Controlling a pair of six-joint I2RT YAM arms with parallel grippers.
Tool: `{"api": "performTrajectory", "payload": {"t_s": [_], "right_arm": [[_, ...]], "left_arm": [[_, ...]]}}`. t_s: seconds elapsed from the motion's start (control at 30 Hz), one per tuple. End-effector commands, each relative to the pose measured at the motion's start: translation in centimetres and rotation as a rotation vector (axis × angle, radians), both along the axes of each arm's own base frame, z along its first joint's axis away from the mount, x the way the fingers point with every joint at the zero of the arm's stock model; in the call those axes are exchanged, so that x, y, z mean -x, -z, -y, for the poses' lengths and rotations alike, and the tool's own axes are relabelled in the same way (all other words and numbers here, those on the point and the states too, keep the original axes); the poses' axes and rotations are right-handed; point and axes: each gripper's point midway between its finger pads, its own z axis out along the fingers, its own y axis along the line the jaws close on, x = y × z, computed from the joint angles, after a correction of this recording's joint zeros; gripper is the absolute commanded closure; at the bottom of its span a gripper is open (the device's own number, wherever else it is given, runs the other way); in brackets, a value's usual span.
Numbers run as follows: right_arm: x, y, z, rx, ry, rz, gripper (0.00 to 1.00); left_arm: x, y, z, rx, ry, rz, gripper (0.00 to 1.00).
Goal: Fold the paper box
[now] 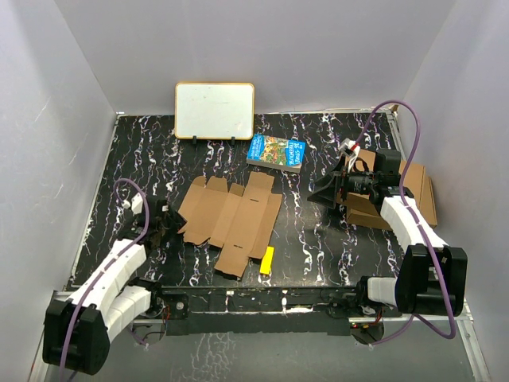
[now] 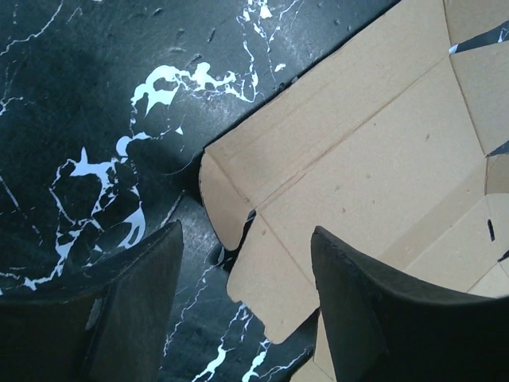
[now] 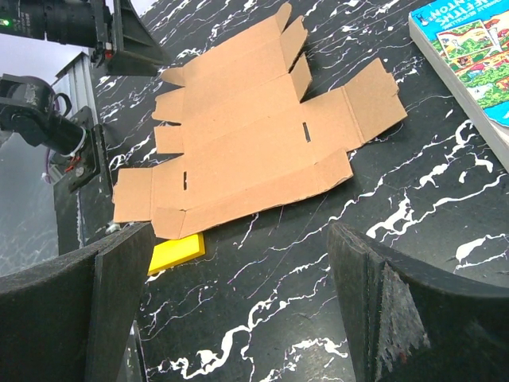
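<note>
Looked like the very first fold to me; the plain brown die-cut cardboard paper box (image 1: 231,219) lay fully flat, flaps splayed, left of centre on the black marbled worktop (image 1: 318,239); my left pincer (image 2: 246,237) stood part-open astride its left corner flap, gripping nothing; right pincer (image 3: 242,232) hung wide open, empty, well off right; next I'd need to nip that flap and lift along the crease.

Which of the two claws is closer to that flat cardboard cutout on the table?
Left. The left gripper is at the left edge of the cardboard cutout, open jaws straddling a flap corner. The right gripper hangs well off to its right, apart from it.
</note>
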Motion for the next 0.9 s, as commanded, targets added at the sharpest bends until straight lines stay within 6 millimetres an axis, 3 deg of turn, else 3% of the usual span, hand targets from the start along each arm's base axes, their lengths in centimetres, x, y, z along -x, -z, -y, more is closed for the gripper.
{"api": "performTrajectory", "payload": {"t_s": [0.0, 0.37, 0.57, 0.8, 0.87], "right_arm": [[-0.7, -0.8, -0.1, 0.009, -0.017, 0.091, 0.02], [-0.8, -0.7, -0.1, 0.01, -0.017, 0.089, 0.02], [-0.8, -0.6, -0.1, 0.009, -0.019, 0.086, 0.02], [-0.7, -0.6, -0.1, 0.009, -0.019, 0.083, 0.02], [-0.7, -0.5, -0.1, 0.007, -0.021, 0.081, 0.02]], "left_arm": [[-1.3, 0.3, -0.1, 0.006, -0.028, 0.046, 0.4], [-1.2, 2.4, -0.8, -0.026, -0.053, 0.018, 0.52], [-0.9, 3.1, -1.2, -0.04, -0.069, 0.022, 0.71], [-1.6, 1.2, -1.0, -0.032, -0.05, 0.097, 0.97], [-2.1, 0.0, -0.7, -0.016, -0.032, 0.145, 1.0]]}}
